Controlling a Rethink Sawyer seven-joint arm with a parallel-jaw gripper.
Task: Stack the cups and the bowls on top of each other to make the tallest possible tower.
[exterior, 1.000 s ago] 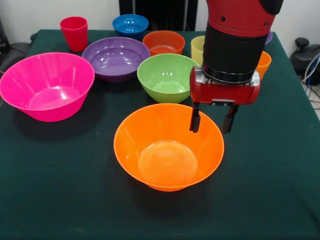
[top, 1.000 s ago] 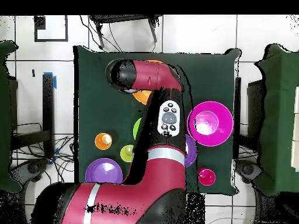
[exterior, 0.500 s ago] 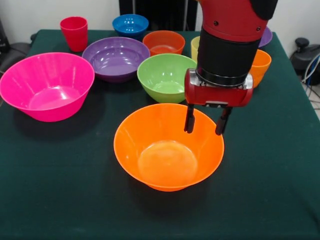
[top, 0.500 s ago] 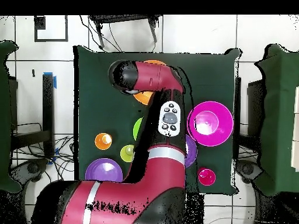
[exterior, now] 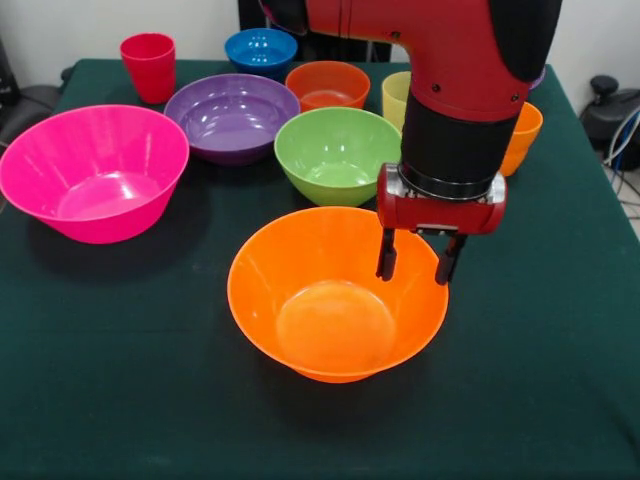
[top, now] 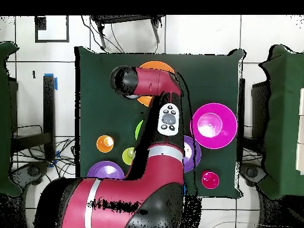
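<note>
1. Table (exterior: 120, 380): covered in dark green cloth; all bowls and cups stand on it separately and upright, with none stacked.
2. Robot arm (exterior: 470, 90): red and black, descending from 12 o'clock in the front view.
3. Hot pink bowl (exterior: 92, 172): at 9 o'clock, well apart from the arm.
4. Large orange bowl (exterior: 336, 292): at centre, open side up.
5. Purple bowl (exterior: 232, 117): at 11 o'clock, just beside the lime green bowl (exterior: 335, 153).
6. Red-orange bowl (exterior: 327, 85) and blue bowl (exterior: 260, 50): near 12 o'clock.
7. Gripper (exterior: 415, 262): fingers spread, holding nothing, straddling the large orange bowl's rim at its 2 o'clock side; one finger inside, one outside.
8. Cups: red cup (exterior: 148, 66) at 11 o'clock; pale yellow cup (exterior: 396, 98) and orange cup (exterior: 521, 137) partly hidden behind the arm at 1 o'clock.
</note>
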